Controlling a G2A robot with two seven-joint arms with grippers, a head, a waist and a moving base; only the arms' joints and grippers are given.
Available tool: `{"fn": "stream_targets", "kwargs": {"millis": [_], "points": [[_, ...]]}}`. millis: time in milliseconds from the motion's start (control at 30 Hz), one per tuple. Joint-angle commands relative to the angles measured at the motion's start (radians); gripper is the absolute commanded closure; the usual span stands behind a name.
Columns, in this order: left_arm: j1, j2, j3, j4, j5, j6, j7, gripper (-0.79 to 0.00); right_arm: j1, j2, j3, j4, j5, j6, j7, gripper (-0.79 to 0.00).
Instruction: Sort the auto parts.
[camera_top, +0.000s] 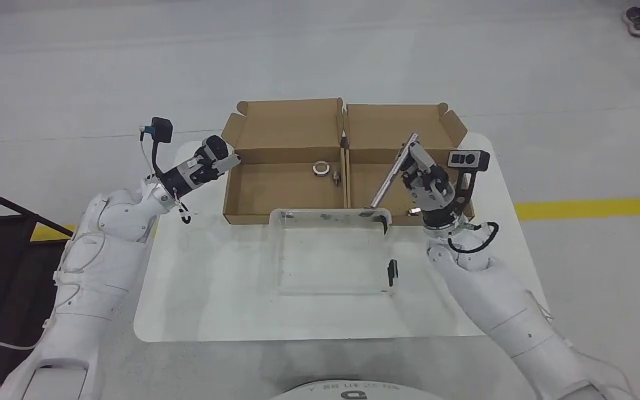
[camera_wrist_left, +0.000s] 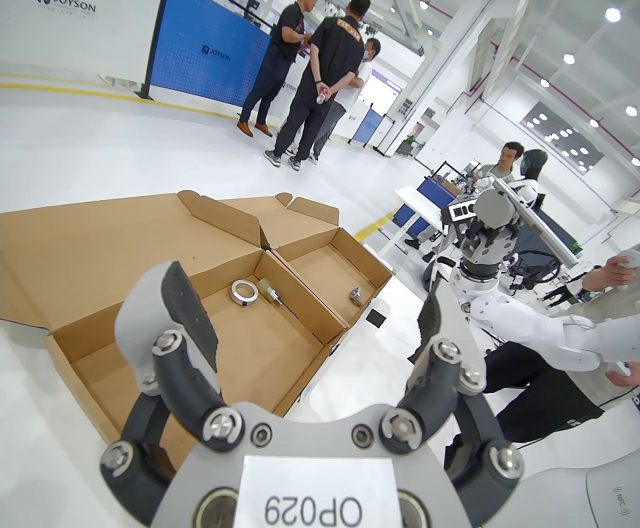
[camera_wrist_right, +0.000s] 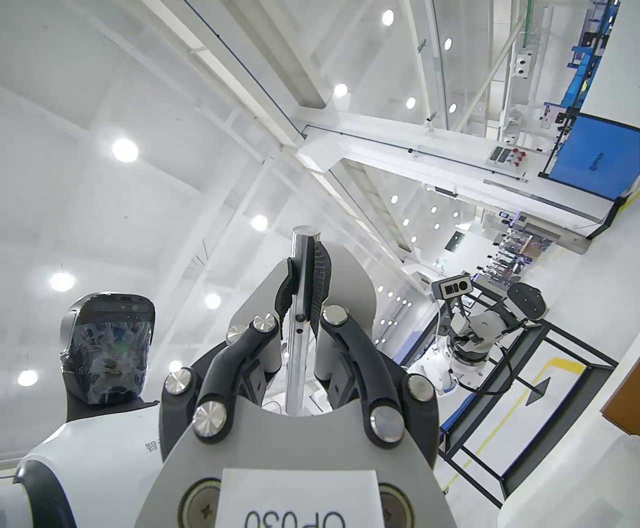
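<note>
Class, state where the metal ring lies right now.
In the top view the metal ring lies on the floor of the left cardboard box, near its far right corner, beside a small cylindrical part.

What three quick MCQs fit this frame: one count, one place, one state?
1. Count: cardboard boxes on the table?
A) one B) two C) three

2. Place: the metal ring lies in
A) the left box B) the right box C) the right tool

3. State: the right tool is
A) open and empty B) shut on the metal rod C) shut on the metal ring

Key:
1 B, the left box and right box stand side by side in the top view.
2 A, the metal ring rests on the left box's floor.
3 B, the right wrist view shows the right tool clamped on the metal rod.
</note>
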Motion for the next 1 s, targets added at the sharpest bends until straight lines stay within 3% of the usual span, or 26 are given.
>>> {"fn": "stream_targets", "kwargs": {"millis": [0,267,433,767,967], "points": [[0.0,0.0,0.0,0.0,0.0,0.0,0.0,-0.785,0.002,-0.004,-0.001,0.004,-0.004,0.0,0.002,0.0],[0.0,0.0,0.0,0.0,0.0,0.0,0.0,-0.785,0.003,-0.02,0.004,0.02,-0.022,-0.008,-0.007,0.0],[0.0,0.0,0.0,0.0,0.0,0.0,0.0,-0.785,0.003,-0.026,0.046,0.047,-0.151,-0.075,-0.056,0.0],[0.0,0.0,0.0,0.0,0.0,0.0,0.0,-0.785,-0.114,-0.026,0.284,0.049,-0.533,-0.126,-0.381,0.0],[0.0,0.0,0.0,0.0,0.0,0.0,0.0,-0.785,-0.181,-0.034,0.417,0.061,-0.757,-0.062,-0.592,0.0]]}}
